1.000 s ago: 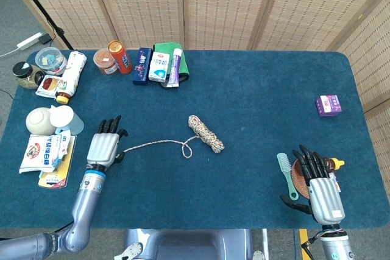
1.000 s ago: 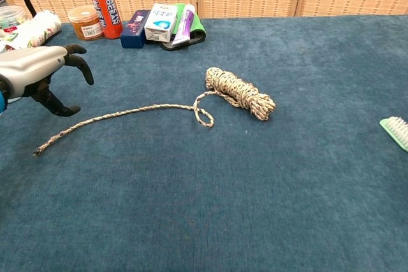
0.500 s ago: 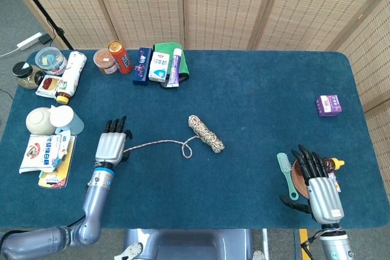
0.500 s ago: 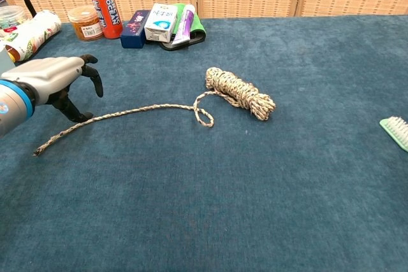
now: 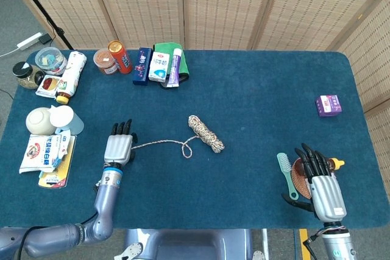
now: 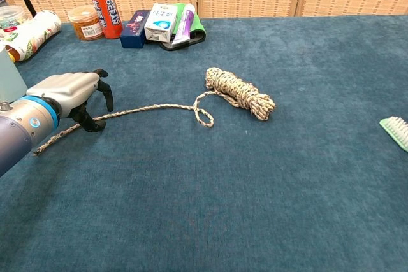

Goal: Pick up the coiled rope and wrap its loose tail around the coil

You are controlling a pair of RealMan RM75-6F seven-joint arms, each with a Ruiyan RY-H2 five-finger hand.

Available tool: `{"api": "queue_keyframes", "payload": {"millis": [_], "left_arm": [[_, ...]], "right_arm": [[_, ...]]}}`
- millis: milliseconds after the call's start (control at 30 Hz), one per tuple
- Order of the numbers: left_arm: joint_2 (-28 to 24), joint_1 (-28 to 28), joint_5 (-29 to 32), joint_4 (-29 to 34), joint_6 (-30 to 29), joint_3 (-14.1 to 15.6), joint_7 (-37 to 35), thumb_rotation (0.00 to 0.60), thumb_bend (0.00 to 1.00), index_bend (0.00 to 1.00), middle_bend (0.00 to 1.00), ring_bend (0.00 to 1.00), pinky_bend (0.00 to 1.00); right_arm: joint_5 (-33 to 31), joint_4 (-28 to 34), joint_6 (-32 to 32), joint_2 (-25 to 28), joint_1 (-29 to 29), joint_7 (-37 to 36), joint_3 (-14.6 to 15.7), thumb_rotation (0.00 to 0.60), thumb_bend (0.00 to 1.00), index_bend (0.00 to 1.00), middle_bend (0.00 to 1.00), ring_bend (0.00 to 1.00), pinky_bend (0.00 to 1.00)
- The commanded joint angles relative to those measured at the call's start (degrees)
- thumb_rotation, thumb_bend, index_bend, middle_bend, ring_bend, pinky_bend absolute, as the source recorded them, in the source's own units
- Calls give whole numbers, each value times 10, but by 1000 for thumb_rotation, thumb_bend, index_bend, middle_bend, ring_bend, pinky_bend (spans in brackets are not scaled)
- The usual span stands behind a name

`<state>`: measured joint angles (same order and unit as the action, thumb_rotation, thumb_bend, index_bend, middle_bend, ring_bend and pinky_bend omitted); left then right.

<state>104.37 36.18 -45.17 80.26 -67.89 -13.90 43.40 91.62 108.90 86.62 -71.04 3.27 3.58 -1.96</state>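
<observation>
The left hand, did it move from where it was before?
Yes. The left hand slid toward the coil, along the loose tail, and away from the white cup.

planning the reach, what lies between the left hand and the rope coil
Only the rope's loose tail on bare blue cloth, running from the left hand to the coil; both views show it.

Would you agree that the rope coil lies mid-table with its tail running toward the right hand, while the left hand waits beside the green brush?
Not quite: the hands are swapped. In the head view the tail of the rope coil runs toward the left hand, and the right hand waits beside the green brush.
</observation>
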Motion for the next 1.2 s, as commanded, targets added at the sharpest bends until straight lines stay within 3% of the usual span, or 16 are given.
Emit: {"api": "queue_keyframes", "payload": {"millis": [33,1200], "left_arm": [[0,0,1,-2,1,1,-4,600,330,433,0,0,0],[-6,8,19,3,-3,2,-10,600,400,506,0,0,0]], "right_arm": [[-1,0,0,0,0,0,0,600,0,0,0,0,0],[-3,3,-1,4,1,-6,2,600,0,0,0,0,0]]}}
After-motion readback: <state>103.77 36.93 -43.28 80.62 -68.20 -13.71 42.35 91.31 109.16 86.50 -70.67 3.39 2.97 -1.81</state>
